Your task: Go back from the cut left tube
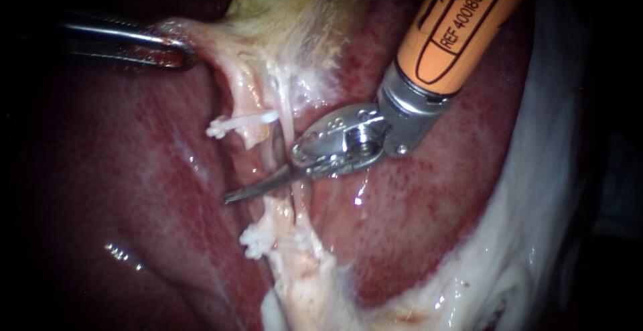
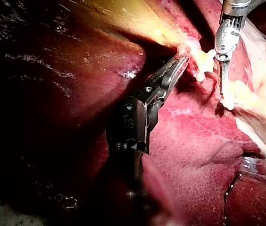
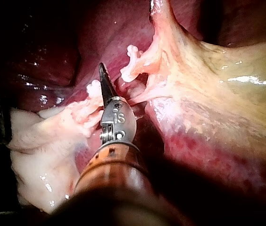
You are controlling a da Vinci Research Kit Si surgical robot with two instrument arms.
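— Where is the cut left tube lying?

— It is lying in two parts beside the liver (image 1: 134, 170). Nearest the camera, the lower stump (image 1: 264, 227) is sitting on pale fatty tissue (image 1: 301, 284), carrying a white lower clip (image 1: 252, 242). Further off, the upper stump (image 1: 244, 122) is hanging below the gallbladder (image 1: 288, 9), and the upper clip (image 1: 216, 128) is sitting at its end.

— And what is the right instrument (image 1: 234, 195) doing?

— It is reaching in between the two stumps. Its bladed claw is pressed together and gripping nothing. A thin uncut strand (image 1: 284, 113) is crossing right at the blades.

— How is the tube looking for handling?

— It is looking soft, wet, light and slippery, and the stumps are short enough to tear. The observer is judging that nobody should be taking hold of either stump or nudging a clip. Backing out along the shaft's own line, with the blades closed, is seeming safest. If a hold is wanted, the fat below the lower clip is looking like the place.

— And farthest off?

— The left instrument (image 1: 181, 55) is pinching the gallbladder's pale edge in its claw.
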